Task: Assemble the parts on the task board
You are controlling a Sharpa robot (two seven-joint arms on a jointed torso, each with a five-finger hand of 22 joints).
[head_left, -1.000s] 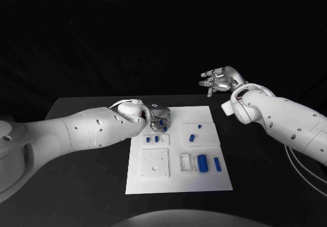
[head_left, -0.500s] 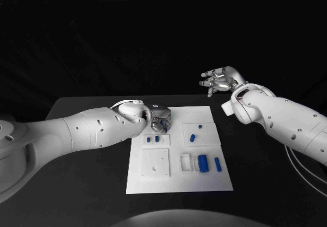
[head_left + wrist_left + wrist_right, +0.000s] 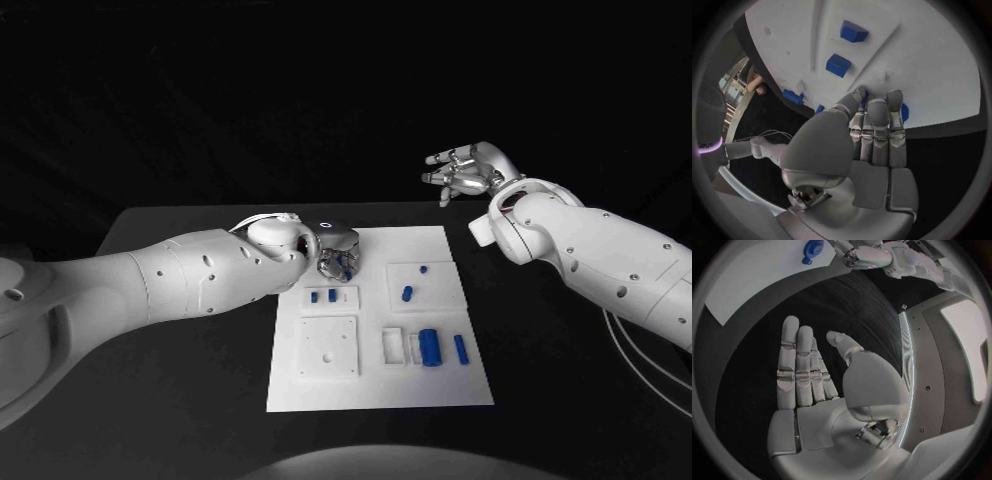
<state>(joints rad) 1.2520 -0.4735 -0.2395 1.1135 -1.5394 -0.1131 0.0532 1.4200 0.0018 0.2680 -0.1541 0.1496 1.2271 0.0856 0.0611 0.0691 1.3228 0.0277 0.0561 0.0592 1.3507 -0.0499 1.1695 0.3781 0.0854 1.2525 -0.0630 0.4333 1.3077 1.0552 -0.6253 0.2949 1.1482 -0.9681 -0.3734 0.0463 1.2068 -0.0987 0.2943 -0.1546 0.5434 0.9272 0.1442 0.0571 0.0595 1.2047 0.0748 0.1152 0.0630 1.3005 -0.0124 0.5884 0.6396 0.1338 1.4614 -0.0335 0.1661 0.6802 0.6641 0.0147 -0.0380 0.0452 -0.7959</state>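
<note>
Black table (image 3: 188, 400), white flat task board (image 3: 378, 385): left hand (image 3: 338, 258) pinches small blue part (image 3: 904, 112), seat it squarely w/o tilt; right hand (image 3: 464, 172) spread, empty.

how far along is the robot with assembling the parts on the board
Early, it seems. Blue parts lie loose on the board; I can't tell if any are seated. The left hand is down at the board's far-left area, its hold unclear. The right hand is raised, open, holding nothing.
</note>
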